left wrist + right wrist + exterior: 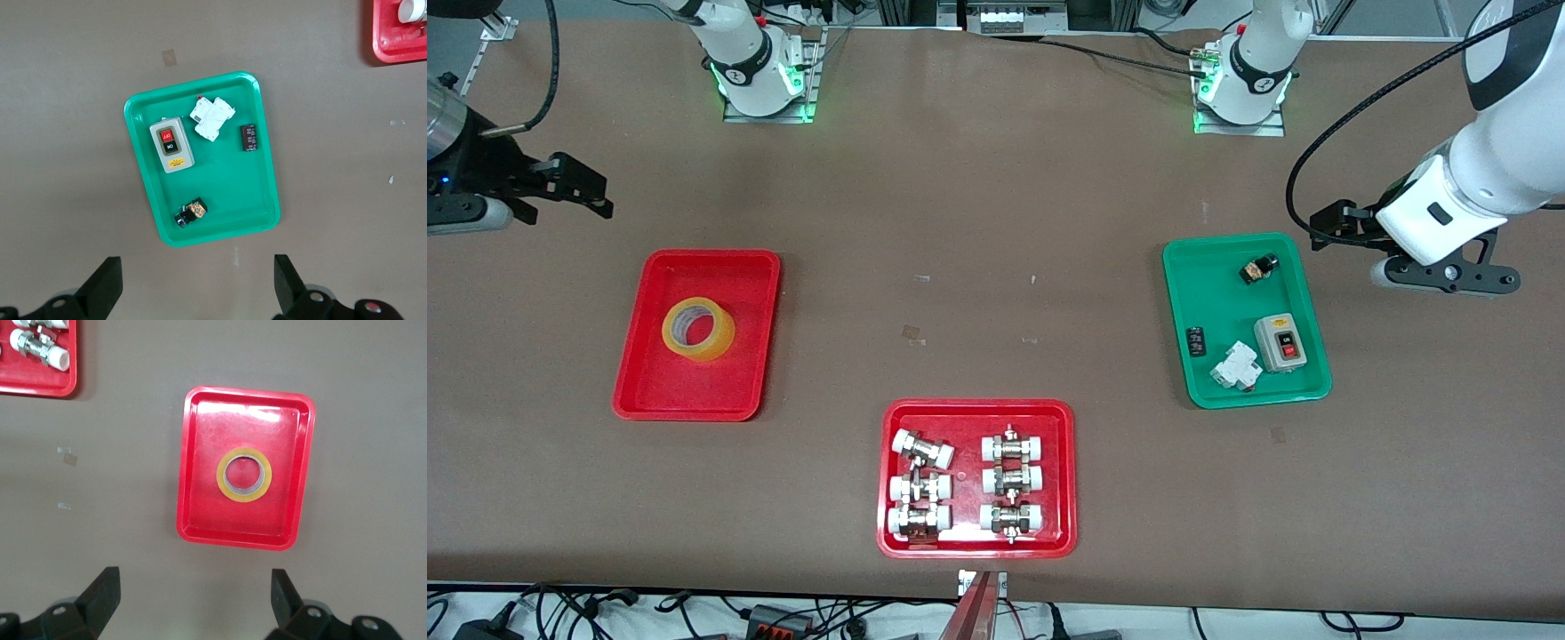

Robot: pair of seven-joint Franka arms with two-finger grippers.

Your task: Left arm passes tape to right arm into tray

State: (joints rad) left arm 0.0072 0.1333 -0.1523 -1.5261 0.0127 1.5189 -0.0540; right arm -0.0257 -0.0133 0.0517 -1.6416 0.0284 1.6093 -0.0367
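Observation:
The tape (717, 343), a yellowish roll with a white core, lies flat in the plain red tray (685, 382) toward the right arm's end of the table. It also shows in the right wrist view (244, 497), in the middle of that tray (220, 520). My right gripper (591, 191) is open and empty, up over bare table beside the tray; its own view shows the jaws wide apart (193, 603). My left gripper (1323, 227) is open and empty over bare table beside the green tray (1227, 302), and its own view shows the jaws wide apart (197, 287).
The green tray (227, 180) holds a grey switch box (1280, 343), a white breaker (1236, 366) and two small dark parts. A second red tray (978, 406) with several white-capped metal fittings sits at the table's front edge.

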